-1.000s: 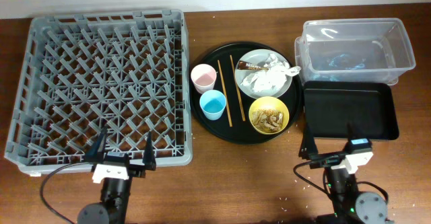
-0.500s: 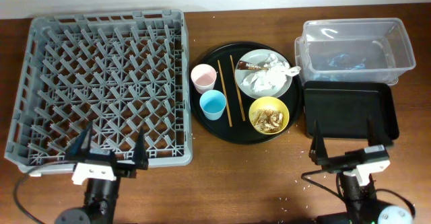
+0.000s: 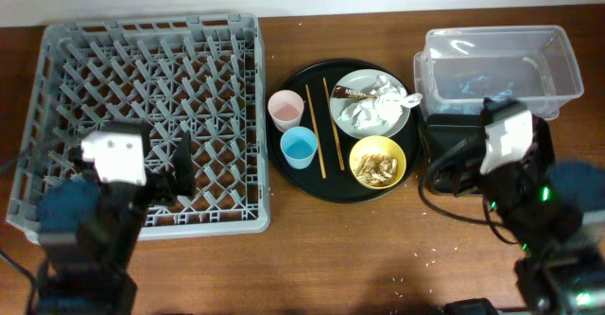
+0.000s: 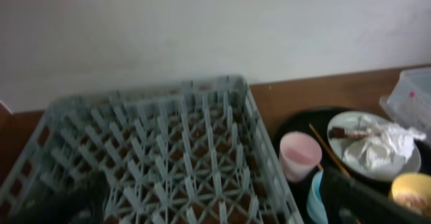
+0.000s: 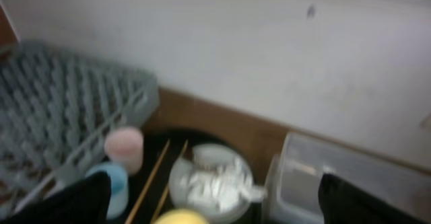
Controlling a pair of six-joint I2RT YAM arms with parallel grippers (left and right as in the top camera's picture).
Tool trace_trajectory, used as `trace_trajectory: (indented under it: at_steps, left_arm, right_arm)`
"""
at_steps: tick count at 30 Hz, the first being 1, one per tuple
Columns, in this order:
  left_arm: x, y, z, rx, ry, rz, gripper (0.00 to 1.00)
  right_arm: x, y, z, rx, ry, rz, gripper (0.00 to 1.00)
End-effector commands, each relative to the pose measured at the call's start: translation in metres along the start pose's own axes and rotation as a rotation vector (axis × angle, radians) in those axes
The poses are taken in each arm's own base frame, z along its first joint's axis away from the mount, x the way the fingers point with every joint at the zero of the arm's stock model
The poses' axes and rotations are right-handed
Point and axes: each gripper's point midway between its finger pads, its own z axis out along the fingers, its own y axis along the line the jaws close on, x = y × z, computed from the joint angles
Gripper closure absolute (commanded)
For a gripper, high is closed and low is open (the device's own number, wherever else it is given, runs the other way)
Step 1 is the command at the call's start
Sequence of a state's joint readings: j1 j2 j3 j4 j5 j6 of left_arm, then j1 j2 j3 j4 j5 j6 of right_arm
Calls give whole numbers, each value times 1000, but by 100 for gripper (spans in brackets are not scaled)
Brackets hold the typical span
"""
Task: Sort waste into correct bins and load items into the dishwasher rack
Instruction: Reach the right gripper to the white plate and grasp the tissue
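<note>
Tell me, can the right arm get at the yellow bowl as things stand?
Probably yes. The bowl sits uncovered at the round tray's near right edge, the side nearest the right arm, and nothing stands between them.

Your left tool (image 3: 123, 168) is no longer down at the near edge of the tabletop (image 3: 359, 258) with its fingers just reaching the front rim of the rack (image 3: 151, 69). It now hangs higher, looming larger in the overhead view, over the rack's near left part. Your right tool (image 3: 501, 159) has likewise come up and forward from the near edge. It now sits above the black tray (image 3: 449, 131), hiding most of it, just short of the tub (image 3: 501, 60). Both arms now fill the lower corners of the overhead view.
</note>
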State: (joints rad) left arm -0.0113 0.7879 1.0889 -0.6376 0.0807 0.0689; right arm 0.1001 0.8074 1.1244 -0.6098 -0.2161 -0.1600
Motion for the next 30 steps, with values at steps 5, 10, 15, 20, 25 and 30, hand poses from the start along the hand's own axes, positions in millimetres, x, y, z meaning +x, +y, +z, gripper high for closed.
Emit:
trace_trajectory:
  at_steps: [5, 10, 15, 20, 25, 30]
  left_arm:
    - [-19, 8, 28, 0, 228, 36, 1]
    - [3, 10, 60, 28, 497, 20, 1]
    - [35, 10, 89, 47, 679, 5, 1]
    - [62, 9, 116, 63, 776, -10, 1]
    - [75, 1, 132, 112, 810, -32, 1]
    - [74, 1, 134, 111, 803, -32, 1]
  right_arm:
    - [-23, -5, 35, -69, 244, 56, 2]
    - [0, 1, 76, -177, 484, 133, 2]
    - [46, -4, 123, -196, 692, 184, 1]
    - [96, -9, 190, -214, 781, 215, 2]
    - [127, 15, 238, -358, 775, 235, 2]
    - [174, -1, 256, -156, 915, 89, 1]
